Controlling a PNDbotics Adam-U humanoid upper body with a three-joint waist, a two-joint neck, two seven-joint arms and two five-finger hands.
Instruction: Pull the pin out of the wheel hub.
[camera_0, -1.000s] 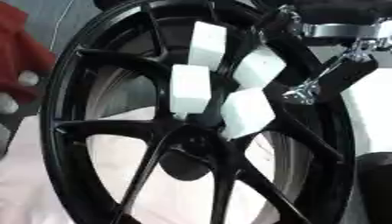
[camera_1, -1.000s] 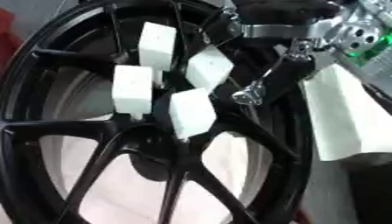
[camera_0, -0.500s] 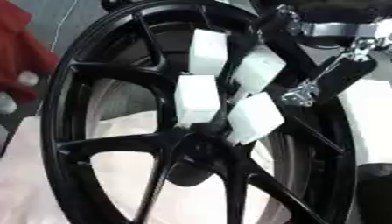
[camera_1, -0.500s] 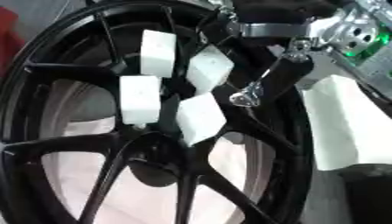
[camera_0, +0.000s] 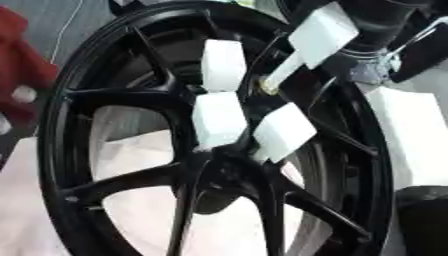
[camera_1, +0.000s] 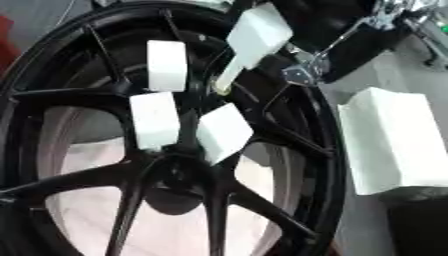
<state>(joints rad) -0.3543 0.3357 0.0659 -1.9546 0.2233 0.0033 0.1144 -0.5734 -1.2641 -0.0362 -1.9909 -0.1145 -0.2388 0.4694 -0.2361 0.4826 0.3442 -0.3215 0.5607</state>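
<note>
A black spoked wheel hub (camera_0: 83, 100) stands tilted and fills both views. Three white block-headed pins sit among its spokes near the centre: one high (camera_0: 223, 64), one in the middle (camera_0: 217, 120), one to the right (camera_0: 282, 131). A fourth white pin (camera_1: 256, 31) is raised toward the upper right, and its thin stem slants down toward the wheel's centre. My right hand (camera_1: 325, 19), black with silver parts, comes in from the upper right and is closed on that pin's head. How its fingers lie around the head is partly hidden. My left hand is out of sight.
A white foam block (camera_1: 389, 142) lies right of the wheel. White cloth (camera_0: 131, 210) shows through the lower spokes. A red shape (camera_0: 19, 65) sits at the left edge, and a dark object (camera_0: 424, 215) fills the lower right corner.
The pin in my right hand has risen up and to the right, away from the other three, and its stem now shows. The whole picture has also shifted.
</note>
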